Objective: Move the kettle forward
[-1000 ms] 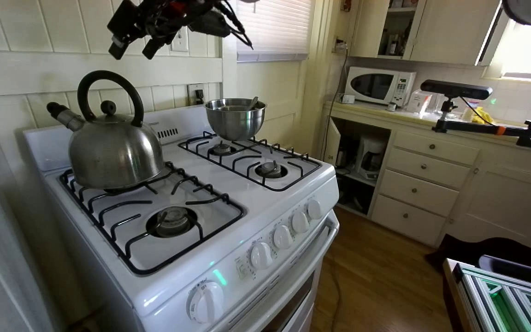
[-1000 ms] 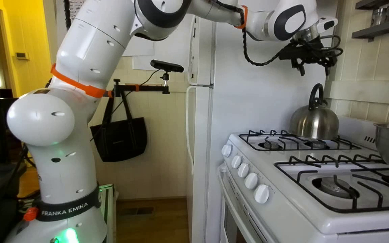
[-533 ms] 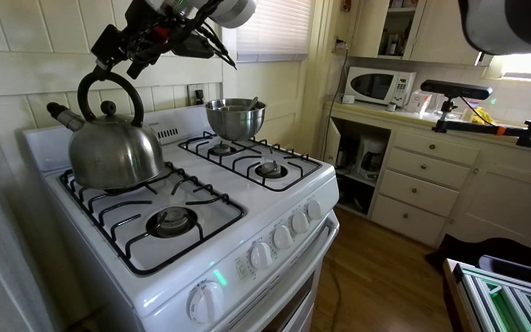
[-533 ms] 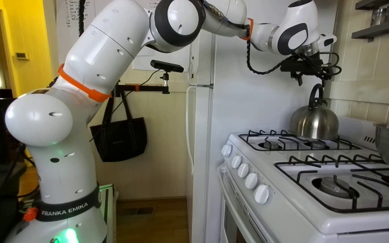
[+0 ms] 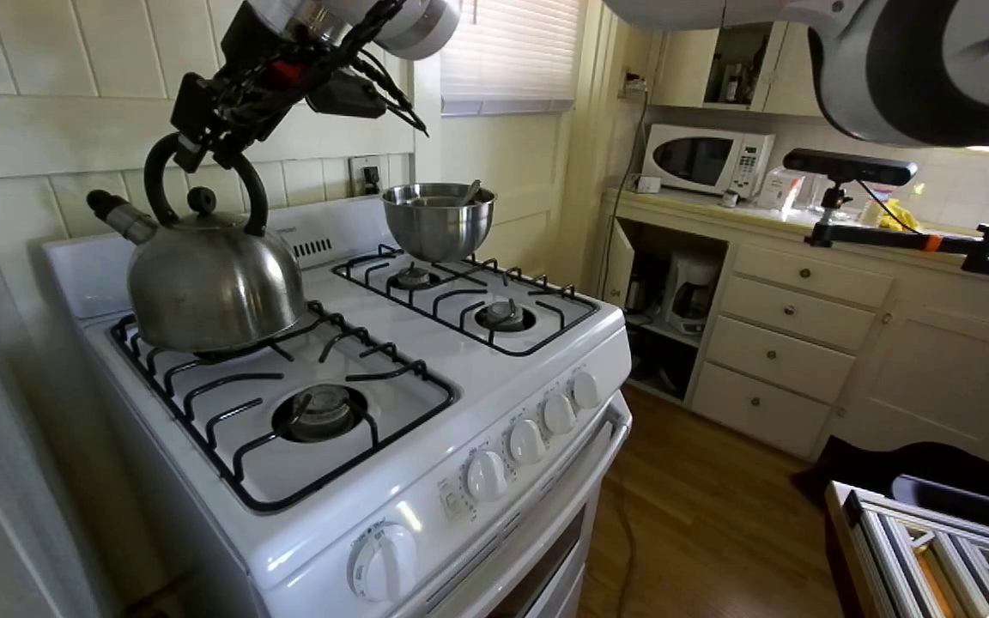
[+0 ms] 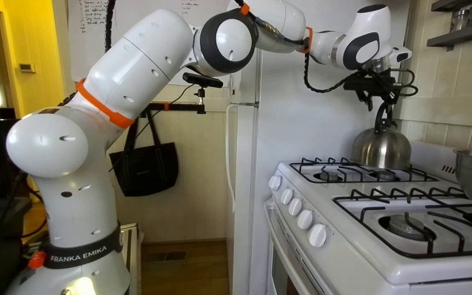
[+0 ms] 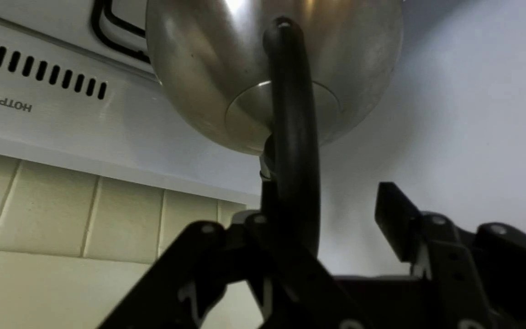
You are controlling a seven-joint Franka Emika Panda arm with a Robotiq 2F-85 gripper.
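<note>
In an exterior view I read FRANKA EMIKA on a black band [image 6: 81, 255], lower left; upper-left handwriting [image 6: 89, 14] on white sheets [image 6: 89, 53] blurs. Wrist view, left: inverted HOTPOINT on the stove panel [image 7: 73, 130].

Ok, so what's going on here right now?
The robot's gripper is at the black arched handle of the kettle, not yet closed: the wrist view shows a gap between the handle and one finger. The kettle sits upright over a rear burner of the stove, not yet moved forward. A steel bowl also stands at the back.
</note>
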